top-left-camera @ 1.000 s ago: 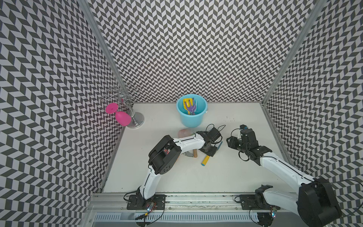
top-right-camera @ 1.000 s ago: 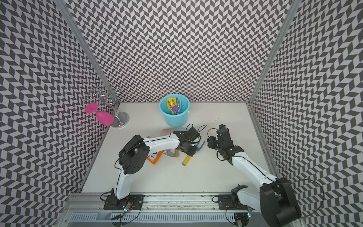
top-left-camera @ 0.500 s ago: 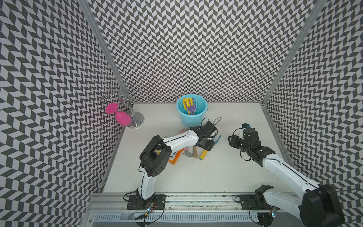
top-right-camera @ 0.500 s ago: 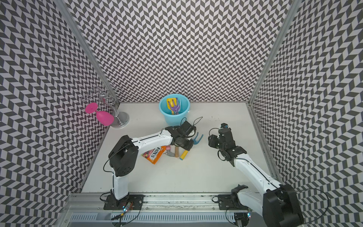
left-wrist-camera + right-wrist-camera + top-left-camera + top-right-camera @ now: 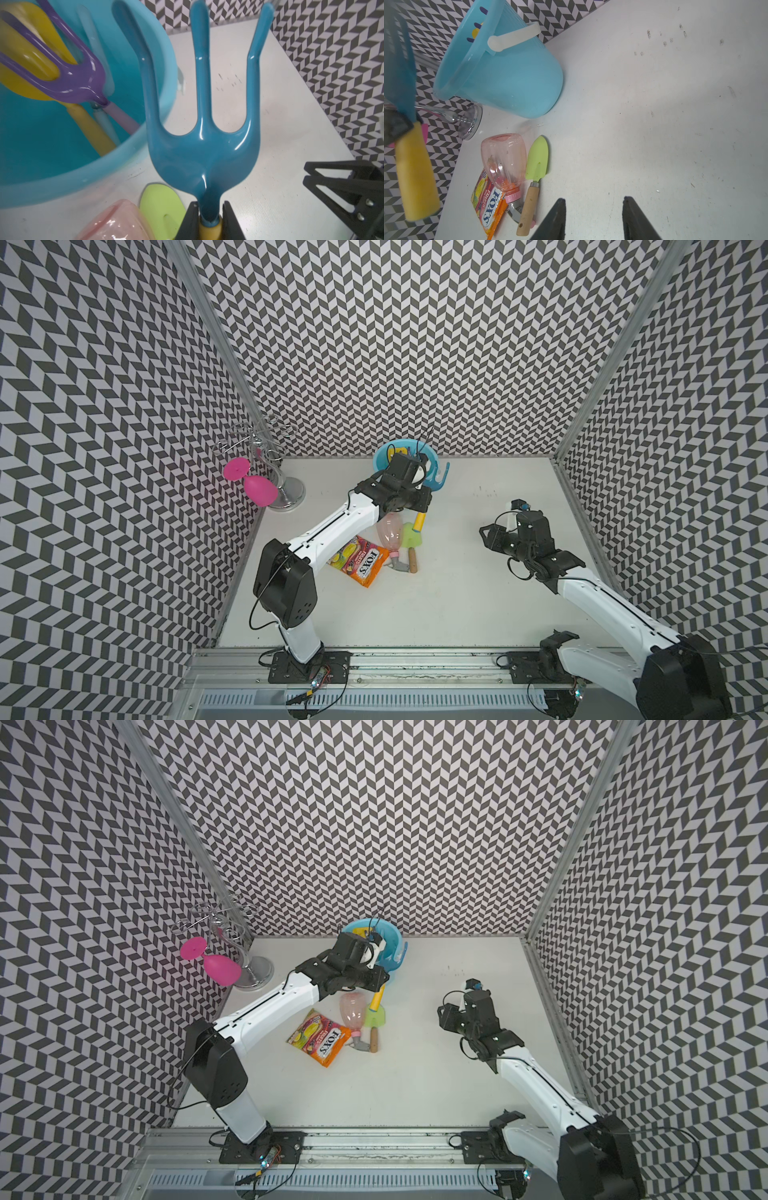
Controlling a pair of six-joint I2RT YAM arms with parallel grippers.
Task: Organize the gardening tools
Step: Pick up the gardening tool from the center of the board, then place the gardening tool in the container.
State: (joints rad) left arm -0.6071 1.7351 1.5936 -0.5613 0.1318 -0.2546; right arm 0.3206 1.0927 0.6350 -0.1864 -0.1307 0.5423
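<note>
Item under handling: the teal fork (image 5: 204,145) with a yellow handle, pinched at its neck by the left gripper (image 5: 208,209). It is held off the table (image 5: 675,124), just at the 4 o'clock side of the light blue bucket (image 5: 133,141), tines outside the rim and pointing to 12 o'clock.

Obstructions: the handle is cut off in the left wrist view. In both top views the left wrist covers the jaws and most of the bucket's mouth. Inside the bucket the purple fork (image 5: 79,83) lies over the yellow trowel (image 5: 27,62); a pale blue shaft beside them cannot be identified further.

Jaws: the left pair is pressed tight on the fork's neck. The right gripper (image 5: 593,199) stands partly spread with nothing between its fingers, well apart at 3 o'clock of the loose items.

On the table at 6 o'clock of the bucket, the pink spray bottle (image 5: 504,160) and the green trowel (image 5: 536,162) lie side by side; the bottle's grey nozzle is partly hidden behind the trowel's handle.

Markings: the orange candy bag (image 5: 490,207), at 8 o'clock of the bottle, reads "FOX'S" and "FRUITS".
</note>
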